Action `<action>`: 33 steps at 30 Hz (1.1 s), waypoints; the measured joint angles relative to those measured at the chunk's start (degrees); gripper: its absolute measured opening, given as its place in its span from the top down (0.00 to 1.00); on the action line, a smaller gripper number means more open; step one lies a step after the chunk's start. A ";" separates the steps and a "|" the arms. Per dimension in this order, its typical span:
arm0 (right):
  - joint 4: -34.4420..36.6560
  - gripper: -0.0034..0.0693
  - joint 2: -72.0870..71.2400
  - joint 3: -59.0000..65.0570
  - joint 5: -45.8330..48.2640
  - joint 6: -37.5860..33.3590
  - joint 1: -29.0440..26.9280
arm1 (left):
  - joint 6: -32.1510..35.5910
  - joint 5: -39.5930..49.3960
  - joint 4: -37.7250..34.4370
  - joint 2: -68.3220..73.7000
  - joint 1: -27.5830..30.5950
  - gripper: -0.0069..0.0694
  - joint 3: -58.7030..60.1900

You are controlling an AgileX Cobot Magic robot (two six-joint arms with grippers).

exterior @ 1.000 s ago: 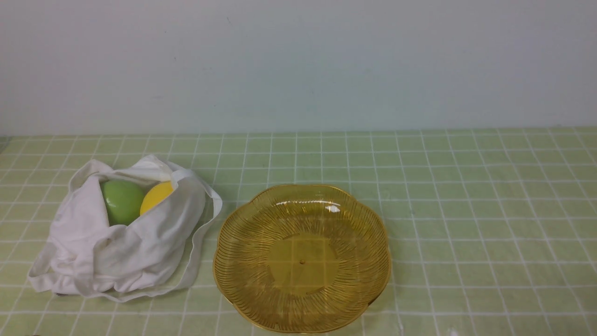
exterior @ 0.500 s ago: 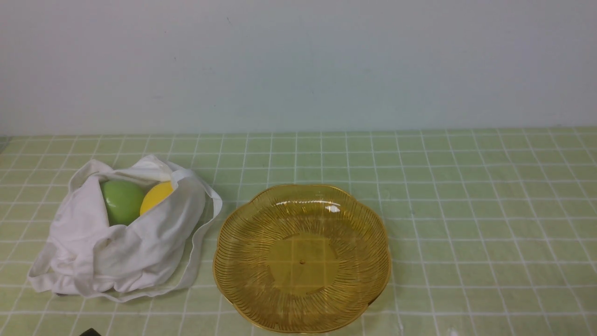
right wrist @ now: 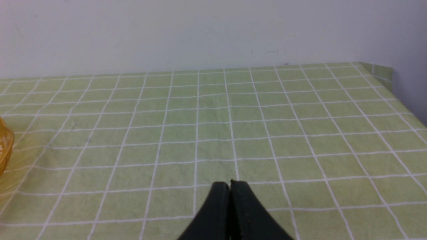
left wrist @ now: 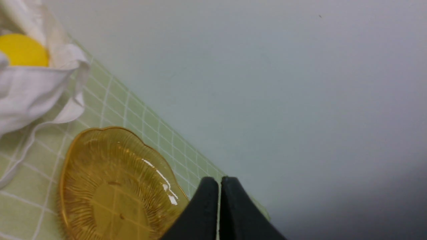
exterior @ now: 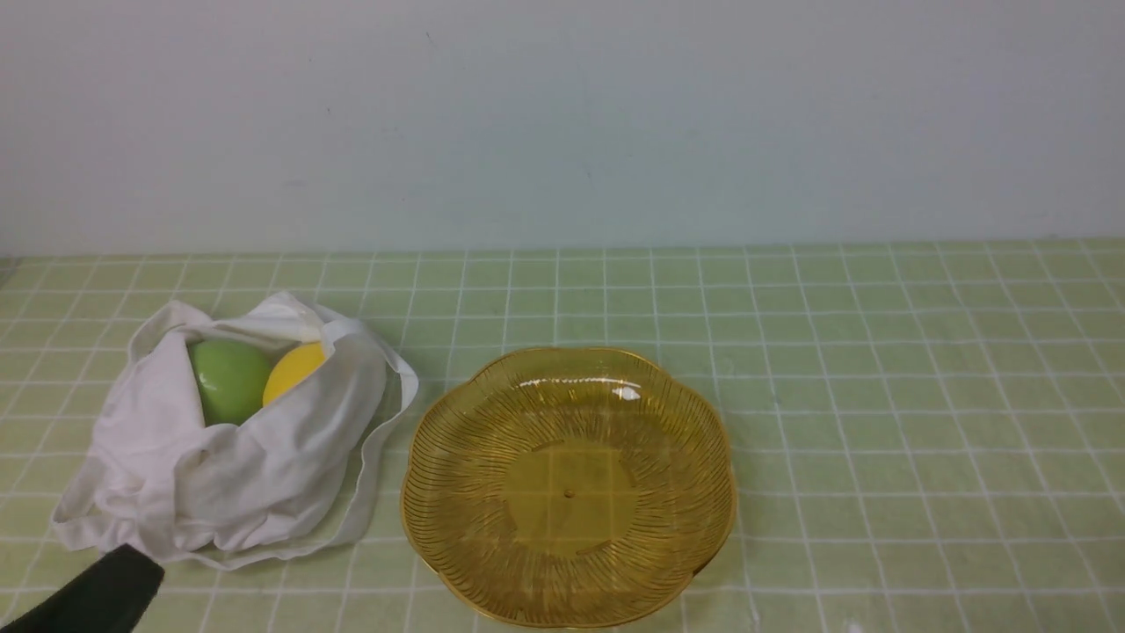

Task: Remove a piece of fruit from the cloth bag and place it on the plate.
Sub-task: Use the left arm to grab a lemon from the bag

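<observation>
**Front view.** Only the dark tip of the left gripper shows, at the near-left corner, and its jaws cannot be told apart here. The bag lies just ahead of it on the bench, mouth open. The lemon sits in that mouth on the side far from the gripper. It touches the green fruit, and a fold of cloth covers part of it. The plate lies ahead and to the gripper's right, just beside the bag, with nothing on it. The right gripper is not in this view.

**Left wrist view.** The left gripper has its jaws pressed together with nothing between them. The lemon shows over the bag's rim, well apart from the gripper. The plate is nearer to it.

**Right wrist view.** The right gripper is also closed and holds nothing, above bare bench. A sliver of the plate's rim shows well off to its left.

**Assessment.** The step in hand appears to be the left gripper's approach to the bag. The lemon is not yet lifted. The next move calls for:
- spreading the jaws;
- bringing the gripper over the bag's mouth;
- coming down on the lemon rather than the green fruit;
- keeping clear of the cloth fold, which could be pinched along with it.
</observation>
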 joint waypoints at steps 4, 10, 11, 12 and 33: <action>0.00 0.97 0.00 0.00 0.00 0.00 0.00 | 2.58 9.13 5.40 10.30 0.00 0.92 -7.28; 0.00 0.97 0.00 0.00 0.00 0.00 0.00 | 3.03 26.71 22.92 33.53 0.00 0.92 -20.90; 0.00 0.97 0.00 0.00 0.00 0.00 0.00 | 3.03 29.43 26.96 37.44 0.00 0.92 -24.35; 0.00 0.97 0.00 0.00 0.00 0.00 0.00 | 3.03 31.21 30.12 41.10 0.00 0.92 -27.30; 0.00 0.97 0.00 0.00 0.00 0.00 0.00 | 2.53 27.46 53.72 91.35 0.00 0.51 -64.67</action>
